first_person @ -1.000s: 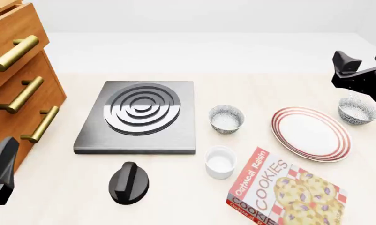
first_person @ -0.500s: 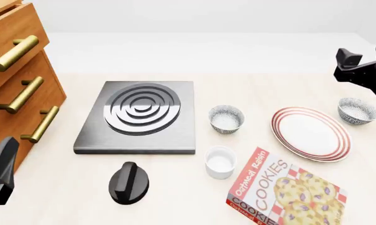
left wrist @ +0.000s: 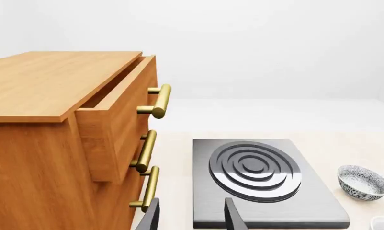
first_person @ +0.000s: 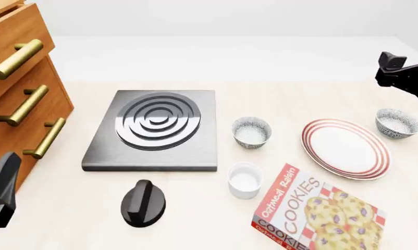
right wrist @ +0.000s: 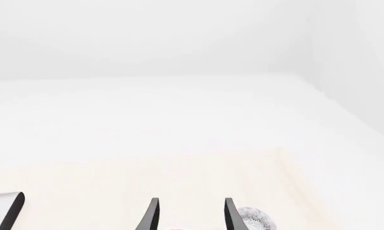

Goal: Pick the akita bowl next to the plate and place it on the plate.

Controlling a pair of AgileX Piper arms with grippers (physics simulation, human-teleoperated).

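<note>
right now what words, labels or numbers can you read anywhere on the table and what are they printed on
"Oatmeal Raisin", in orange script on the red and white cardboard cookie box lying flat at the near right of the table.
"COOKIES", in large dark capitals on the same box, under that line.
Small print at the box's near edge is cut off and too small to read.
Nothing else in any view carries text.

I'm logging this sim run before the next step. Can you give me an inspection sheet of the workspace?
Surface: pale wood table.
Job's things: plate bare; akita bowl just right of it, upright; second bowl to its left.
Clutter: stove, knob, cup, cookie box.
Grippers: left gripper open, empty; right gripper open, empty, above the akita bowl.
Cables: nothing seen.
Surroundings: drawer cabinet, top drawer ajar.
</note>
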